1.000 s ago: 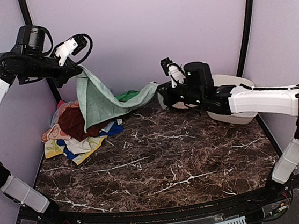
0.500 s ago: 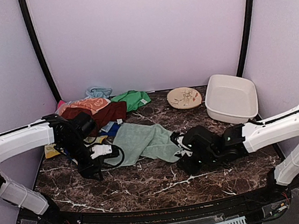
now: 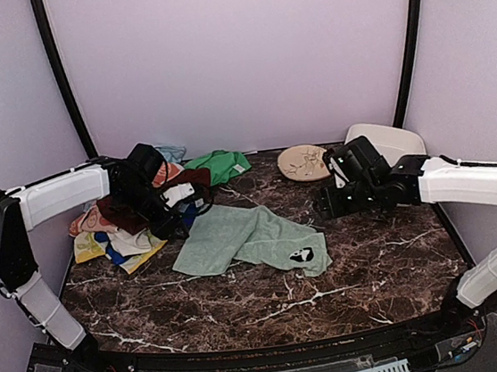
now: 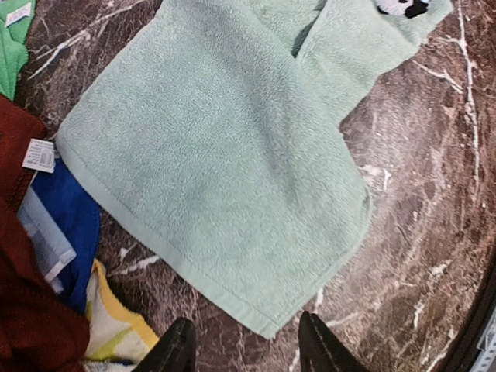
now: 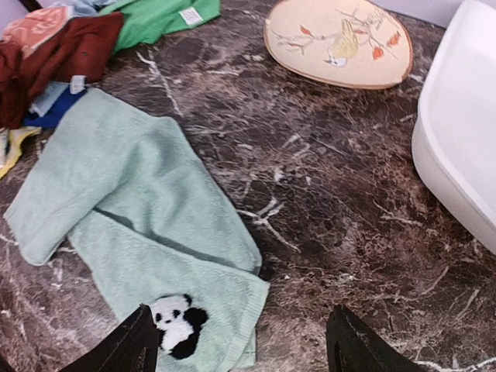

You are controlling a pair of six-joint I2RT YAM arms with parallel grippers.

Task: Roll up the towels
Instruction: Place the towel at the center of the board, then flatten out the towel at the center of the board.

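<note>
A pale mint-green towel (image 3: 237,239) lies loosely spread and partly folded over itself mid-table, its panda patch (image 3: 301,254) at the right end. My left gripper (image 3: 180,219) hovers open over its left corner; the left wrist view shows that towel (image 4: 217,155) with both fingertips (image 4: 177,350) apart and empty. To the right of the towel hangs my right gripper (image 3: 324,206), open and empty, and the panda corner (image 5: 177,324) lies just ahead of its left finger. A dark maroon towel (image 3: 192,180) lies in the pile of towels (image 3: 115,237) at the back left.
A bright green towel (image 3: 221,164) lies at the back. A beige patterned plate (image 3: 304,162) and a white tub (image 3: 391,138) stand at the back right. Blue and yellow cloths (image 4: 70,232) lie beside the mint towel's left edge.
Both grippers held the mint towel up at the back, brought it down onto the table, let go and opened. Both have since risen clear of it.
</note>
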